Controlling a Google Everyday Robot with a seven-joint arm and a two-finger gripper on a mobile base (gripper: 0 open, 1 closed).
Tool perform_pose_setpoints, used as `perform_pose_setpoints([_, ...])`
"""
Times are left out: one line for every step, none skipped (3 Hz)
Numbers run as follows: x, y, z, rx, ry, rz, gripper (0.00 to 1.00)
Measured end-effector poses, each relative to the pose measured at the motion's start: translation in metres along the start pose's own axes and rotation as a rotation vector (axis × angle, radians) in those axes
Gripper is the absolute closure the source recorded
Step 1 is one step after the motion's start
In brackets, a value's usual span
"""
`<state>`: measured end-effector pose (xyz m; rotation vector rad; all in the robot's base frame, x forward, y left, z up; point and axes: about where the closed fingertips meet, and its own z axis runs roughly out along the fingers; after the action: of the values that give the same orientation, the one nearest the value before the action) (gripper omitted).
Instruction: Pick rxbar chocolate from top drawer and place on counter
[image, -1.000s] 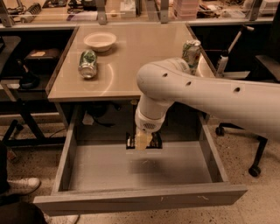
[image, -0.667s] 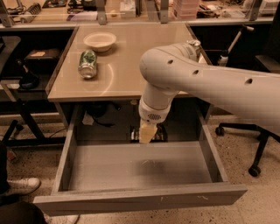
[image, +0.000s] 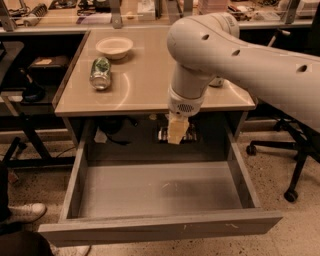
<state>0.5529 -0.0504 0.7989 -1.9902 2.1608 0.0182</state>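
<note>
The top drawer (image: 150, 190) is pulled open and its grey floor is bare. My gripper (image: 177, 134) hangs from the white arm (image: 200, 45) just below the front edge of the beige counter (image: 145, 85), above the back of the drawer. It is shut on the rxbar chocolate (image: 190, 135), a dark flat bar with pale lettering that sticks out sideways on both sides of the pale fingers (image: 177, 129). The bar is held in the air, clear of the drawer floor.
A green can (image: 100, 73) lies on its side on the counter's left part, with a white bowl (image: 114, 47) behind it. Another can (image: 218, 81) is mostly hidden behind my arm. A cluttered bench (image: 75, 15) runs along the back. An office chair (image: 295, 145) stands at the right.
My gripper has risen from low in the drawer and moved slightly right and back, carrying the dark bar up to just under the counter's edge.
</note>
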Motion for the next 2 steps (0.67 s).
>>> perform_pose_setpoints([0.006,-0.030,-0.019,0.036,0.020,0.006,1.00])
perform_pose_setpoints([0.007,-0.061,-0.033,0.067,0.044,-0.006,1.00])
